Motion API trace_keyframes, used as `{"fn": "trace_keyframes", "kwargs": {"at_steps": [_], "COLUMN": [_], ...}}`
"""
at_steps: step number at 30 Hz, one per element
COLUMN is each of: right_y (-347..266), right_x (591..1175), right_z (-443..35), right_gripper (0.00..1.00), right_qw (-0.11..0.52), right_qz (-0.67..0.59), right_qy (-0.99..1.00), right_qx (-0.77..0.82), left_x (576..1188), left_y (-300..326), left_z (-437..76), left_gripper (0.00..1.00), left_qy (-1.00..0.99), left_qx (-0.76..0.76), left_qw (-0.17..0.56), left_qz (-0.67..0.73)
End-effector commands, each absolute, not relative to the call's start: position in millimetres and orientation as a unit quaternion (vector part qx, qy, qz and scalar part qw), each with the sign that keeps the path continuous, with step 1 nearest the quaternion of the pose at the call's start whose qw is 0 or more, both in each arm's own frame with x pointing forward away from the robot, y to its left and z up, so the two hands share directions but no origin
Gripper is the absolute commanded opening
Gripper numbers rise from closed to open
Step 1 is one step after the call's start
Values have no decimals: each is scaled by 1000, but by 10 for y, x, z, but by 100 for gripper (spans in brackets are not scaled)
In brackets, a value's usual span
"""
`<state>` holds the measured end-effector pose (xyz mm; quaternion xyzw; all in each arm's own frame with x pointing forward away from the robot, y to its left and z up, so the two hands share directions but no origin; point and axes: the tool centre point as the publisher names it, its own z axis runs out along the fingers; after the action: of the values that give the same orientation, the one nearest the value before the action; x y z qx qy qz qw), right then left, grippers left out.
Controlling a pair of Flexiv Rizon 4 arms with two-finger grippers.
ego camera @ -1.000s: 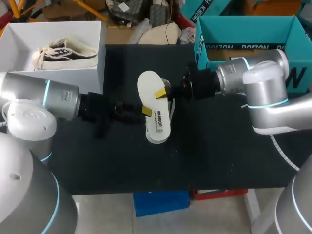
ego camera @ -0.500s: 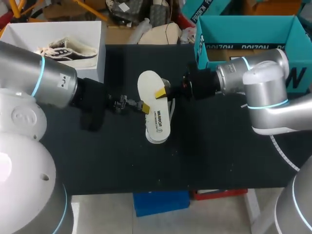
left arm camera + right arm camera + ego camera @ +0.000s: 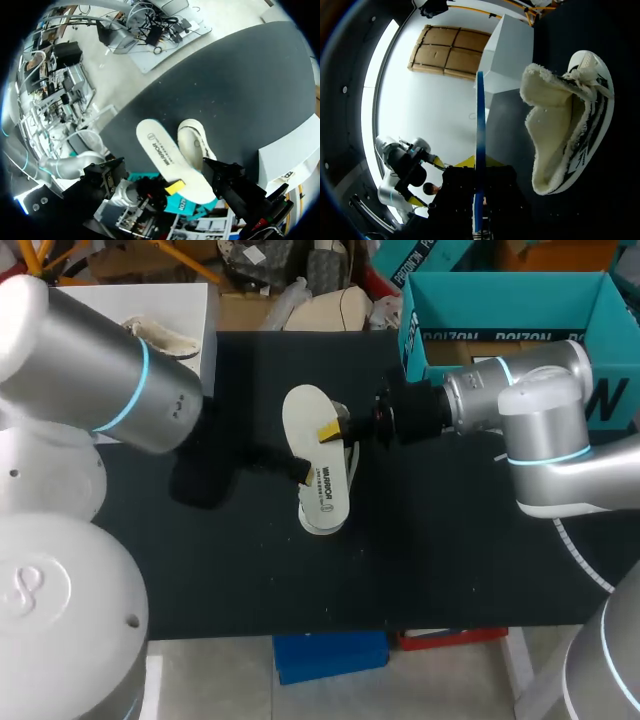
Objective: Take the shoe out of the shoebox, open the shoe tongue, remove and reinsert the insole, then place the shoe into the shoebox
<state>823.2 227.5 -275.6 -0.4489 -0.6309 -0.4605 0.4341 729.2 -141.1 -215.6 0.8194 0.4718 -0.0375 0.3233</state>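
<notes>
Shoebox, white, is seen at the upper left of the head view, largely covered by the left arm, which comes in from that corner and is stretched toward the middle of the black table. A second shoe is partly seen inside the box. The left gripper is found at the left edge of the white insole; in the left wrist view its two dark fingers stand wide apart, released, with one end of the insole lying between them and nothing gripped. The insole is placed at the centre of the head view, its printed face upward, with the shoe just to its right and partly under it. In the right wrist view the shoe is shown on the table at the frame's right, its fleecy lining exposed. The right gripper is clenched on the insole's right edge near its upper end, one yellow tip lying on the top face; in the right wrist view the insole is seen edge-on, rising from between the fingers. The right arm is extended level from the right side, in front of a teal box at the upper right.
</notes>
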Motion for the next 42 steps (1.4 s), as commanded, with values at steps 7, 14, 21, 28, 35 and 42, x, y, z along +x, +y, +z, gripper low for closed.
{"fn": "trace_keyframes", "kwargs": {"at_steps": [7,14,21,28,35,42], "right_y": [2274,2274,2274,2274,2274,2274], "right_x": [8230,8230,8230,8230,8230,8230], "right_z": [-2752,-2752,-2752,-2752,-2752,-2752], "right_gripper": [0,0,0,0,0,0], "right_qw": [434,434,434,434,434,434], "right_qz": [-459,-459,-459,-459,-459,-459], "right_qy": [-632,-632,-632,-632,-632,-632], "right_qx": [-450,-450,-450,-450,-450,-450], "left_x": [7385,7390,7390,7373,7459,7502], "left_y": [-1662,-1671,-1671,-1752,-1733,-1688], "left_z": [-2201,-2153,-2153,-2173,-2218,-2222], "left_gripper": [100,100,100,100,100,100], "left_qy": [649,643,643,662,707,728], "left_qx": [725,734,734,726,698,680], "left_qw": [-133,-103,-103,-54,-16,4], "left_qz": [188,192,192,176,112,88]}}
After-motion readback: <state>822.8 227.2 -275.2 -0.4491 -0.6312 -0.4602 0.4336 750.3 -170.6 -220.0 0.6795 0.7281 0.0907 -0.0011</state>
